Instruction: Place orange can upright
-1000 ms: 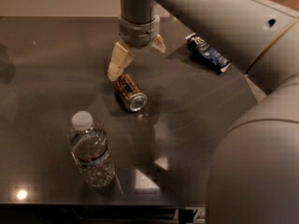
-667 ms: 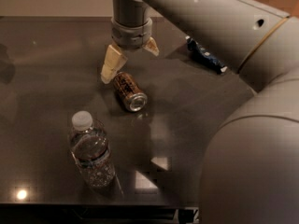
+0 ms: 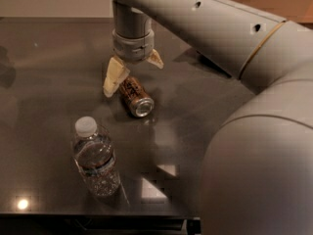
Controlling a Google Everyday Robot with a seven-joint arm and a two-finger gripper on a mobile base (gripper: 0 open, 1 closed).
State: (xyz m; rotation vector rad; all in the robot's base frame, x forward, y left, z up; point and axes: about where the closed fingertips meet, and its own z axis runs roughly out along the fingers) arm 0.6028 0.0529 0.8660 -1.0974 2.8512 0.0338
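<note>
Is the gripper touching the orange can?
Cannot tell. In the camera view the open gripper hangs over the orange can; one finger overlaps its edge, no clear gap.

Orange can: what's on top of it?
The gripper hovers over the far end of the can, fingers open, one finger beside it. Can lies on its side on the table. The gripper covers that end, so contact cannot be told.

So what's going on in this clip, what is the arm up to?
The robot's arm reaches over a dark table, and its gripper hangs just above the far end of the orange can with its fingers spread open. The can lies on its side, silver end toward the camera, so it is not yet upright. A clear water bottle stands nearby, untouched.
</note>
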